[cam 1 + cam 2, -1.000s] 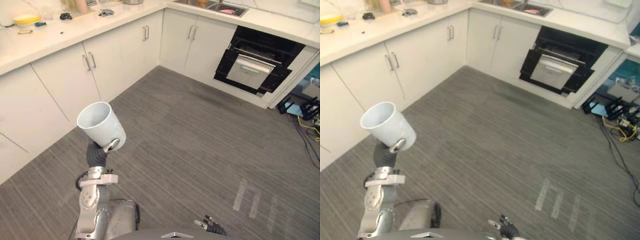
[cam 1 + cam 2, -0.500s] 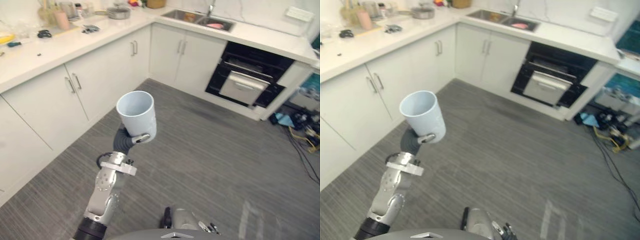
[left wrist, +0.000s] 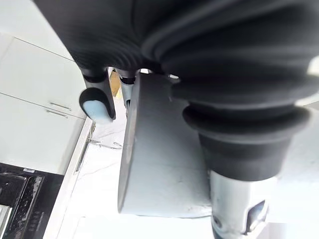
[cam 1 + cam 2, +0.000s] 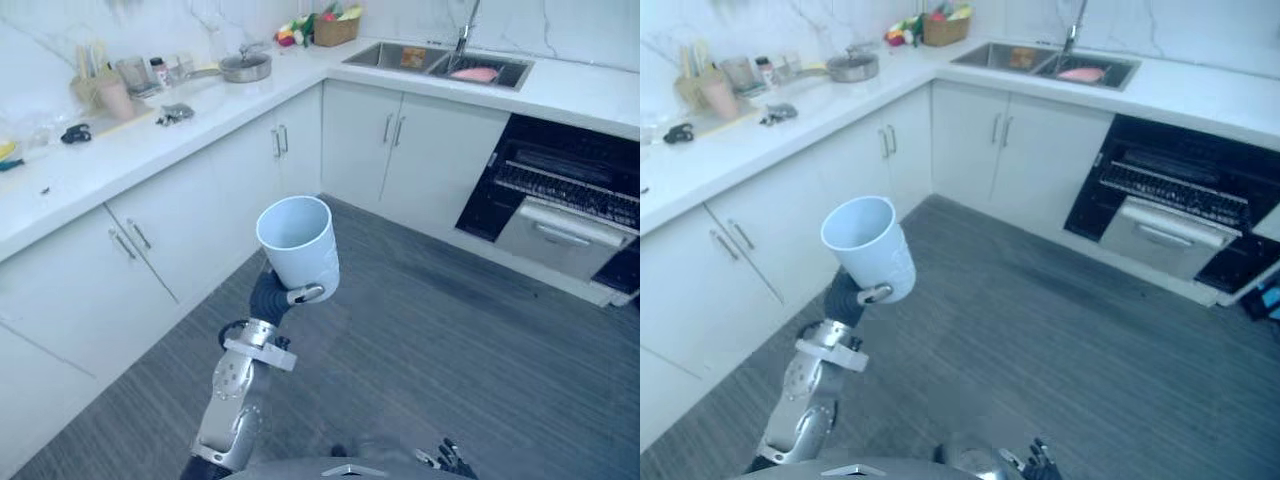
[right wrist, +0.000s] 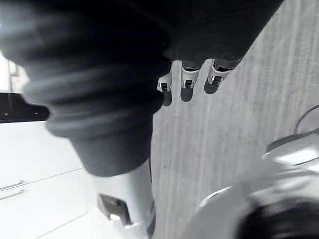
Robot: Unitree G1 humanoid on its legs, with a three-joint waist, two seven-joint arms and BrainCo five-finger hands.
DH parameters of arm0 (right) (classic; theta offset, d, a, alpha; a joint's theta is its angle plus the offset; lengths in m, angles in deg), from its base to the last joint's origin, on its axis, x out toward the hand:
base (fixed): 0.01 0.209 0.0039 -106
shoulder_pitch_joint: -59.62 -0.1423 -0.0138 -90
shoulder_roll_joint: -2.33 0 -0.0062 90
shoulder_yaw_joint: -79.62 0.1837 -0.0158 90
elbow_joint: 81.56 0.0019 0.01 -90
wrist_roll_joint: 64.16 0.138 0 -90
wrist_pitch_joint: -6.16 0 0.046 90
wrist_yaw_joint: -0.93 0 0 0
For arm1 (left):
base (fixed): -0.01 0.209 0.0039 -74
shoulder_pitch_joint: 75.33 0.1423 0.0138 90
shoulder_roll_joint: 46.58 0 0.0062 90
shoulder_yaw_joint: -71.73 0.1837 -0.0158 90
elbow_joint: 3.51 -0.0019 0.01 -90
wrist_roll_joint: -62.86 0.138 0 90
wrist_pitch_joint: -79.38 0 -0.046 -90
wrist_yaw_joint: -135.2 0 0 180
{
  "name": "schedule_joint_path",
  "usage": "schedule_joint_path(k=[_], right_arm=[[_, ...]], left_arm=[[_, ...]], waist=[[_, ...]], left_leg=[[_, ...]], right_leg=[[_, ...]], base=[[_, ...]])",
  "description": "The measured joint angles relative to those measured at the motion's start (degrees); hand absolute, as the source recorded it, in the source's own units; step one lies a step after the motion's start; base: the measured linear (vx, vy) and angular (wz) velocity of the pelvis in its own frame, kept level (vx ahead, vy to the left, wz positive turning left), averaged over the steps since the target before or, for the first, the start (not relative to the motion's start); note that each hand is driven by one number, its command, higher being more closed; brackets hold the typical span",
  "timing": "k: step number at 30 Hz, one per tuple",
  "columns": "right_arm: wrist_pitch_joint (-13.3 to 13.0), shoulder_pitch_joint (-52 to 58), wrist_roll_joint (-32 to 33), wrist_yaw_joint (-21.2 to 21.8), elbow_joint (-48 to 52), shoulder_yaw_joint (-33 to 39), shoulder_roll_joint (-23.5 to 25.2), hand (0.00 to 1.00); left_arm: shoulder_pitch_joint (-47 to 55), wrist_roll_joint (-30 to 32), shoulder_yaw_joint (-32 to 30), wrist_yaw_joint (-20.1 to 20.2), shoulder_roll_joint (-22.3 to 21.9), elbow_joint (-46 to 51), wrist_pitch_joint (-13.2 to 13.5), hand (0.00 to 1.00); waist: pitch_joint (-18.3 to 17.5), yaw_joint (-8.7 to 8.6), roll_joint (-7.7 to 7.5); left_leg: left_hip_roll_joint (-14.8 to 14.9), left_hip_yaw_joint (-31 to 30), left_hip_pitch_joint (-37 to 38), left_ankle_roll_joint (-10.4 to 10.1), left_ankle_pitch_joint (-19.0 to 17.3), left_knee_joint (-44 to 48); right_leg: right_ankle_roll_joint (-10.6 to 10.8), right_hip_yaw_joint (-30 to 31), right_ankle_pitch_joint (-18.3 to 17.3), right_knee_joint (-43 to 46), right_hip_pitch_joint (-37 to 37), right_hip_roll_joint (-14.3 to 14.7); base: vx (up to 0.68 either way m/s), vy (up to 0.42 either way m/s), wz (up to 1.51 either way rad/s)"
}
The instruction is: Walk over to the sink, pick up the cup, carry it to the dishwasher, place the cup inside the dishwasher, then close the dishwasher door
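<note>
A white cup (image 4: pixel 297 250) stands upright and mouth-up in front of me, with my left hand (image 4: pixel 270 298) shut round its lower wall from below. In the left wrist view the cup (image 3: pixel 159 159) lies between the fingers (image 3: pixel 97 102) and the thumb. The dishwasher (image 4: pixel 570 195) is at the right under the counter, dark inside, its grey door (image 4: pixel 560 235) hanging partly down. The sink (image 4: pixel 440 65) lies in the counter at the back, left of the dishwasher. My right hand (image 4: pixel 450 460) hangs low with relaxed fingers (image 5: pixel 187 82) over the floor, holding nothing.
White cabinets (image 4: pixel 200 215) under an L-shaped counter (image 4: pixel 120 150) run along the left and back. On the counter are a pot (image 4: pixel 245 67), a basket (image 4: pixel 333 28) and small utensils. Grey floor (image 4: pixel 450 350) stretches between me and the dishwasher.
The camera has swung and moved, so the sink and dishwasher now show larger and nearer. The cup stays in my left hand and has come more upright.
</note>
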Motion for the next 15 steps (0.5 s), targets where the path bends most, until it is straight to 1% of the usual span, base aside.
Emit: schedule_joint_path(k=[1, 2, 3, 4, 5, 6, 7, 8, 9, 10, 11, 12, 13, 14, 15], right_arm=[[-0.2, -1.1, 0.2, -0.1, 0.0, -0.4, -0.1, 0.0], [-0.2, -2.8, 0.2, -0.1, -0.1, -0.8, -0.6, 0.0], [-0.2, -4.5, 0.2, -0.1, -0.2, -0.9, -1.0, 0.0], [-0.2, -6.4, 0.2, -0.1, -0.2, -0.9, -1.4, 0.0], [-0.3, -7.2, 0.1, -0.1, -0.3, -0.9, -1.5, 0.0], [-0.2, -8.2, 0.0, -0.1, -0.7, -1.1, -2.4, 0.0], [-0.1, -8.5, -0.5, -0.1, -1.3, -2.2, -2.6, 0.0], [0.0, -8.9, -0.6, -0.3, -2.4, -2.7, -1.7, 0.0], [1.3, -8.8, -1.0, -0.3, -2.9, -3.3, -0.8, 0.0], [2.7, -9.2, -0.9, -0.3, -3.7, -3.4, -0.3, 0.0], [3.3, -9.2, -0.9, -0.4, -4.1, -3.4, -0.4, 0.0], [4.5, -9.2, -0.9, -0.4, -4.8, -3.3, -0.3, 0.0], [4.8, -8.8, -0.9, -0.4, -5.0, -3.3, -0.4, 0.0], [5.3, -6.8, -0.9, -0.2, -5.5, -3.3, -1.2, 0.0], [6.4, -6.6, -0.9, -0.2, -7.1, -3.2, -0.8, 0.0]], left_arm=[[0.0, 0.0, -0.1, 0.1, 0.5, 0.4, 0.0, 1.0], [0.0, 0.0, -0.6, 0.5, 1.8, 1.0, -0.2, 1.0], [0.2, 0.0, -1.0, 0.8, 2.5, 1.5, -0.5, 1.0], [0.7, -0.1, -1.2, 0.9, 3.5, 1.6, -0.6, 1.0], [1.0, -0.1, -1.4, 0.9, 3.7, 1.6, -0.7, 1.0], [1.7, -0.1, -1.3, 0.9, 3.8, 1.6, -1.0, 1.0], [3.1, -0.1, -1.3, 0.8, 3.9, 1.5, -1.0, 1.0], [3.5, 0.0, -1.3, 0.9, 4.8, 1.4, -0.9, 1.0], [3.4, 0.4, -1.2, 1.0, 5.8, 1.2, -0.8, 1.0], [3.5, 0.4, -1.4, 1.0, 6.5, 1.0, -0.8, 1.0], [3.6, 0.4, -1.4, 1.1, 6.7, 1.0, -0.8, 1.0], [3.3, 0.4, -1.8, 1.6, 7.7, 0.8, -0.8, 1.0], [3.0, 0.4, -1.7, 2.1, 8.2, 0.6, -0.8, 1.0], [2.8, 0.4, -1.4, 3.0, 8.2, 0.3, -0.7, 1.0], [2.4, 0.4, -1.6, 3.9, 8.9, -0.1, -0.7, 1.0]], waist=[[0.0, 0.37, -0.33], [0.1, 1.01, -0.88], [0.0, 1.23, -1.12], [0.0, 1.64, -1.43], [0.0, 1.66, -1.5], [-0.1, 1.86, -1.59], [-0.4, 2.29, -1.9], [-1.0, 2.08, -3.37], [-1.4, 1.19, -6.0], [-1.5, 0.9, -6.95], [-1.5, 0.72, -6.95], [-1.4, 0.81, -6.93], [-1.7, 0.9, -6.97], [-3.1, 0.95, -5.69], [-4.4, 0.76, -6.29]], left_leg=[[-0.7, 1.0, -1.7, 0.0, -1.9, -3.9], [-2.8, 2.2, -3.9, -0.2, -5.0, -15.2], [-4.9, 1.7, -4.2, -0.4, -6.2, -26.1], [-8.1, -1.5, -3.1, -1.3, -4.6, -42.4], [-9.4, -4.2, -2.5, -1.7, -2.3, -49.6], [-11.1, -8.5, -2.1, -3.1, 4.6, -56.8], [-11.8, -10.8, -0.5, -2.9, 12.0, -58.1], [-12.7, -9.2, 0.6, -1.2, 11.7, -57.8], [-13.5, -7.8, 1.2, 0.3, 9.6, -56.5], [-13.2, -6.1, 1.2, 1.0, 6.8, -53.4], [-12.9, -5.6, 1.4, 1.2, 5.2, -51.0], [-12.8, -4.0, -0.2, 0.9, 2.0, -42.6], [-13.0, -3.4, -0.8, 0.8, 0.3, -40.2], [-12.9, -3.0, 1.5, 2.2, -0.8, -44.1], [-13.6, -0.9, 4.5, 3.4, -4.1, -45.6]], right_leg=[[-0.2, 1.2, 0.3, -1.2, 1.3, 0.0], [0.2, 3.9, 0.4, -3.0, 3.4, 0.1], [0.7, 6.2, 0.0, -3.9, 4.7, 0.0], [2.3, 9.9, -0.9, -4.5, 6.3, -0.4], [3.3, 11.7, -1.6, -4.6, 7.0, -0.6], [5.0, 15.2, -2.8, -4.6, 8.4, -0.7], [6.5, 19.2, -4.3, -4.4, 9.9, -0.9], [6.5, 20.6, -5.5, -4.1, 10.6, -2.3], [6.8, 21.3, -5.7, -2.1, 9.8, -4.0], [6.5, 22.1, -4.6, 0.4, 9.2, -4.1], [6.4, 22.0, -3.4, 1.4, 9.6, -4.0], [5.2, 21.8, -0.9, 3.6, 10.7, -3.7], [5.0, 21.2, -0.5, 5.8, 10.7, -3.6], [5.6, 18.3, -0.1, 13.0, 8.4, -3.0], [8.1, 16.3, 0.8, 23.3, 4.5, -4.1]], base=[[0.56, -0.132, -0.91], [0.59, -0.053, -0.95], [0.72, 0.011, -1.41], [0.63, 0.083, -1.28], [0.63, 0.161, -1.51], [0.76, 0.298, -1.56], [0.76, 0.303, -1.48], [0.65, 0.243, -1.08], [0.57, 0.164, -0.7], [0.54, 0.154, -0.61], [0.6, 0.192, -0.66], [0.35, 0.129, -0.52], [0.31, 0.151, -0.59], [0.24, 0.145, -0.47], [0.23, 0.124, -0.38]])
